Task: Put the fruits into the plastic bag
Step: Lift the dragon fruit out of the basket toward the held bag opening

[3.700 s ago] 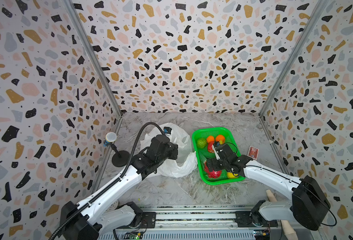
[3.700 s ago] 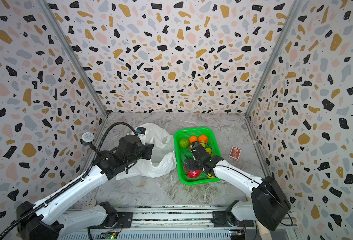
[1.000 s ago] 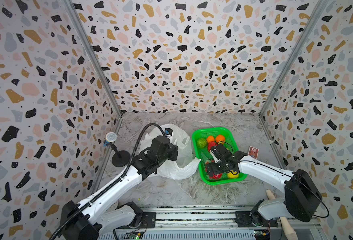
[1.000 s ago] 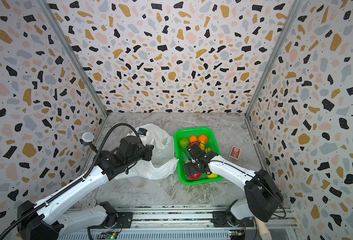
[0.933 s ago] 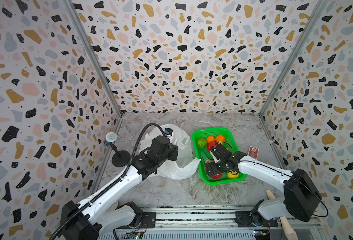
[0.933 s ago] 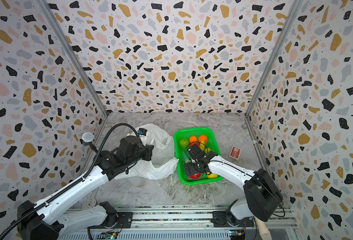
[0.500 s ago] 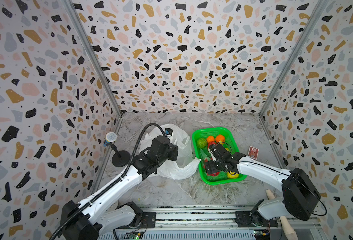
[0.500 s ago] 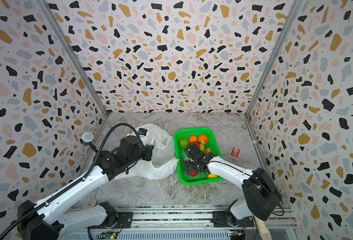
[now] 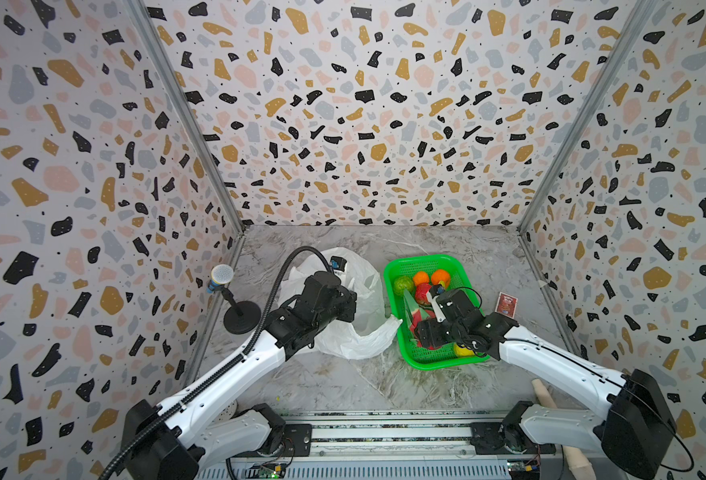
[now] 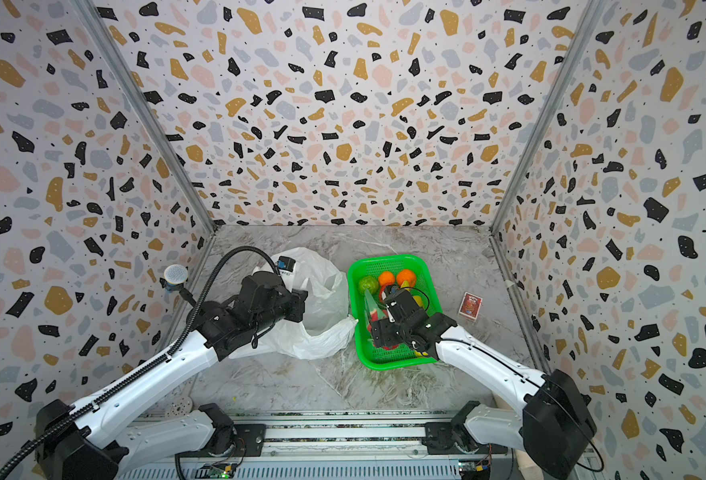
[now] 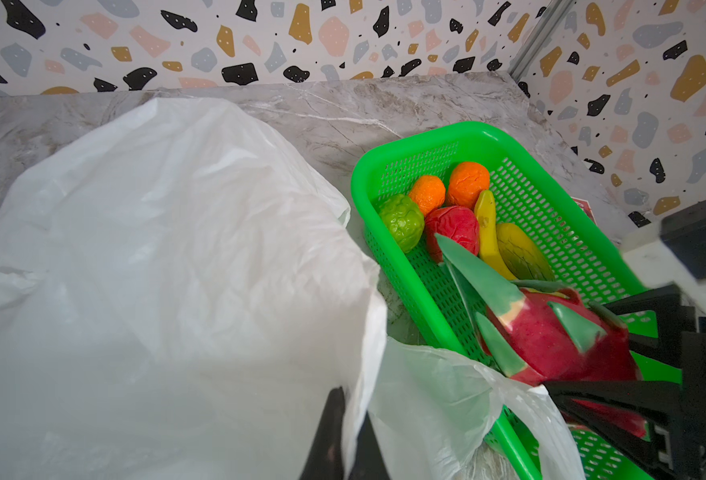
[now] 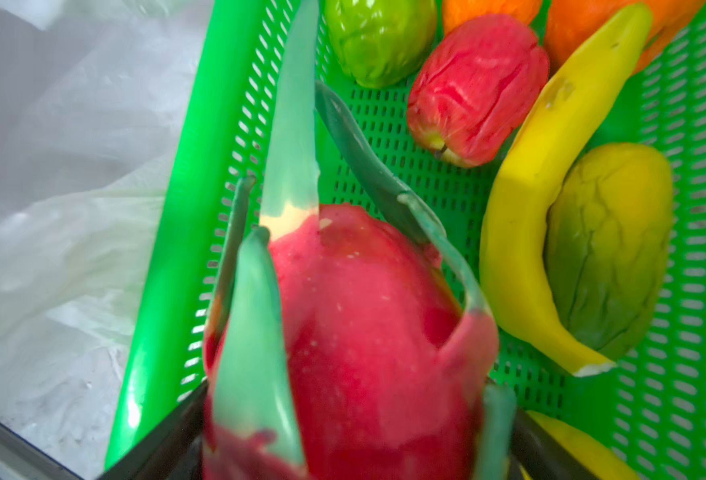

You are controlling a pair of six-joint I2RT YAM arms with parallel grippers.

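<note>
Caption: my two arms over the marble tabletop (image 9: 343,386), seen from above & from both wrist cams.

The L gripper (image 11: 349,411) is clenched on a fold of the white plastic bag (image 9: 355,338), pinching the bag's edge on the side nearest the green mesh tray (image 9: 422,259). The bag lies crumpled at approx. 9 o'clock of the tray, w/ one flap touching the tray wall.

The R gripper (image 12: 343,419) is down inside the tray. Its jaws are spread wide & pressed to both flanks of the pink-red dragon fruit (image 12: 364,316), i.e. grasping it (whether it's clear of the mesh I can't tell). The dragon fruit is at the tray's 8 o'clock side, green spikes pointing toward 12.

The other fruit is in the tray too:
- a smaller orange (image 11: 427,194) & a bigger orange (image 11: 467,183) sit side by side at 12 o'clock
- the green round fruit (image 11: 401,222) is at 11
- the red fruit (image 11: 453,226) is just beside them toward centre
- the banana (image 11: 486,232) lies against the green-yellow oblong fruit (image 11: 522,253)
- the yellow round fruit (image 9: 461,350) is at the 5 o'clock corner, half under my R arm

A red card box (image 9: 506,302) lies apart at 3 o'clock of the tray. A microphone (image 9: 222,275) stands at 9 o'clock of the bag.
</note>
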